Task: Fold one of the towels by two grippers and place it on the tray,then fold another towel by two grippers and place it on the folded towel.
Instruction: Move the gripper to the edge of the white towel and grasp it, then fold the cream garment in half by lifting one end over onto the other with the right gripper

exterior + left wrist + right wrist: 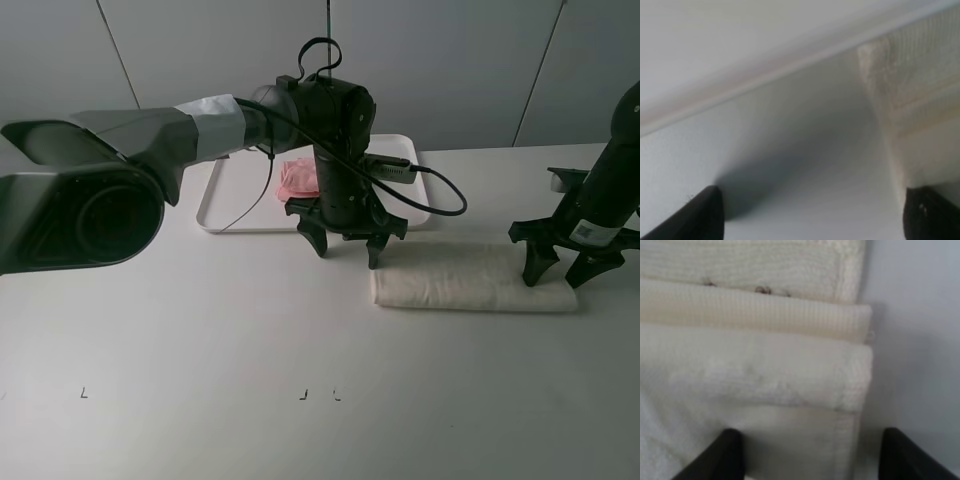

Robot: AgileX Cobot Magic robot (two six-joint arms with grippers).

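Fingers (695,217) of the left gripper (347,250) spread wide, with nothing held between. Hangs tips-down over the white table (200,330), just at 6 o'clock from the tray's near rim. Seen from the left wrist: two dark tips far apart, bare table between, the tray rim (790,62) running across beyond, and one end of the white towel (920,100) close beside one tip. Cannot tell whether tip and cloth touch.

At 9 o'clock in the high view, a bulky grey arm housing (130,140), partly wrapped in silver tape. At 11 o'clock from the left gripper, the white tray (212,200), flat on the table. Inside it, toward the middle, a small pink towel (298,178), partly hidden behind the left arm.

At 4 o'clock from the left gripper, the white towel (470,285): folded into a long strip, lying on the table outside the tray, running toward 3 o'clock. Its 9 o'clock end sits just beneath the left gripper's nearer tip.

At the strip's 3 o'clock end, the right gripper (558,278), pointing down, equally wide open and clasping nothing. Seen from the right wrist: stacked folded layers of the towel (755,365), with one tip over the cloth and the other over bare table just past the hem. Contact with the cloth not clear.
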